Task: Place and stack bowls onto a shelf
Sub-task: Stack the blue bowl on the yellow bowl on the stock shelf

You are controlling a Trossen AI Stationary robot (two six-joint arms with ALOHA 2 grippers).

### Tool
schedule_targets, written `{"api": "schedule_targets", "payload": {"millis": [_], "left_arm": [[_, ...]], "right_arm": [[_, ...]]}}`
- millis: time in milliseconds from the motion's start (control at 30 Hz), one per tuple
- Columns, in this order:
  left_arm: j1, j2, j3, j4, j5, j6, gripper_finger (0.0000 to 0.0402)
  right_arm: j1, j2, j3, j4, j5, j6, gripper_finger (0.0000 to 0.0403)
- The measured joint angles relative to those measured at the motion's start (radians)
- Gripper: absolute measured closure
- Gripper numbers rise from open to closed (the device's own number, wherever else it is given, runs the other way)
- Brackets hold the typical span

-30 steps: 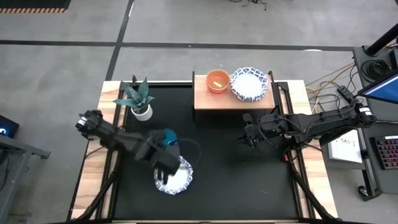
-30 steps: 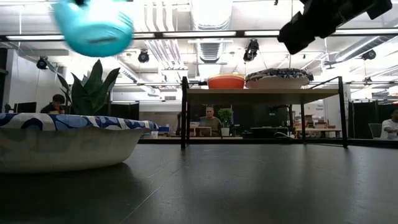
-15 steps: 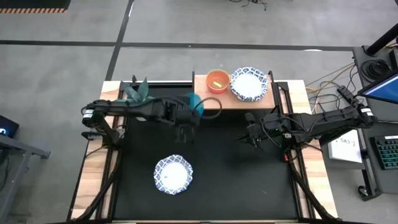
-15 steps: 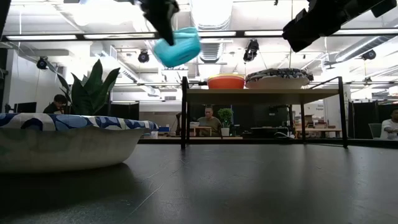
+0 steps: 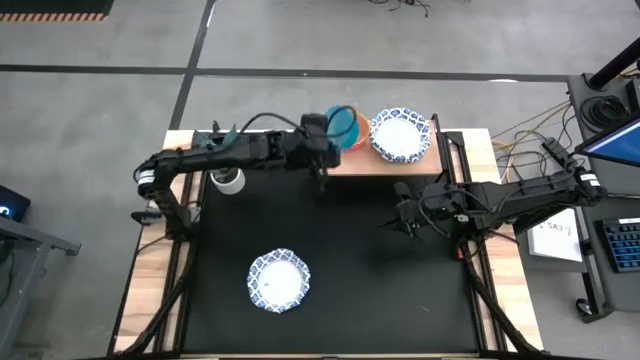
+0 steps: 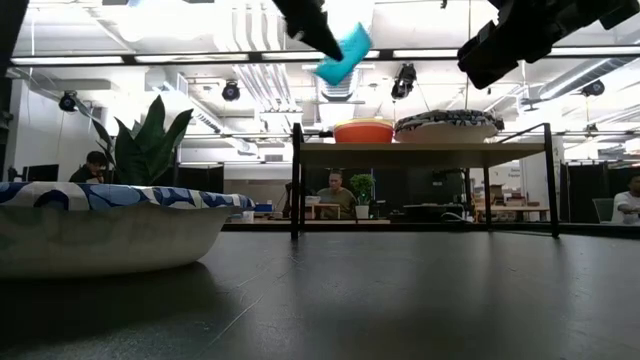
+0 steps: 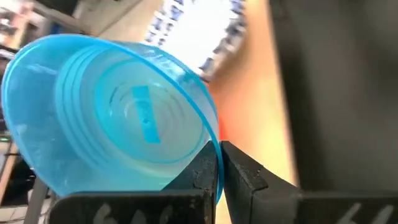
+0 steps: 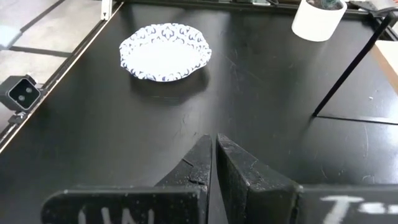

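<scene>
The teal bowl (image 5: 343, 124) hung tilted in the air over the left end of the shelf (image 5: 340, 160), directly above the orange-red bowl (image 6: 363, 131) that sat there. The left gripper (image 5: 322, 127) held it, its jaws clamped on the bowl's rim, as the left wrist view showed with the teal bowl (image 7: 112, 121) pinched at its edge. In the low view the teal bowl (image 6: 342, 54) was clearly higher than the shelf's board (image 6: 420, 148), not touching anything on it.

Beside the orange-red bowl, a white bowl with a blue patterned rim (image 5: 401, 135) sat on the shelf's right part. Another patterned white bowl (image 5: 278, 280) lay on the black tabletop (image 5: 360, 270) near its front, well apart from the shelf. A white pot with a green plant (image 5: 229, 180) stood at the tabletop's left rear, partly covered by the left arm.

The right gripper (image 5: 400, 217) hovered over the tabletop's right side, in front of the shelf, with its jaws together and nothing between them (image 8: 213, 163).
</scene>
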Motion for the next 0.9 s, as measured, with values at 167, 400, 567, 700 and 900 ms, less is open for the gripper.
{"api": "schedule_targets", "payload": {"millis": [167, 400, 567, 700, 900], "left_arm": [[0.070, 0.050, -0.001, 0.147, 0.055, 0.023, 0.0401], [0.125, 0.114, -0.002, 0.186, 0.060, 0.022, 0.0401], [0.142, 0.133, -0.002, 0.185, 0.060, 0.014, 0.0401], [0.146, 0.133, -0.002, 0.191, 0.060, -0.003, 0.0401], [0.154, 0.133, -0.002, 0.188, 0.060, -0.011, 0.0401]], "right_arm": [[0.000, 0.000, 0.000, -0.015, 0.000, -0.001, 0.0390], [0.000, 0.000, -0.001, -0.014, 0.000, -0.027, 0.0390], [0.000, 0.000, -0.001, -0.014, 0.000, -0.034, 0.0390], [0.000, 0.000, -0.001, -0.014, 0.000, -0.034, 0.0390], [0.000, 0.000, -0.001, -0.013, 0.001, -0.040, 0.0390]]}}
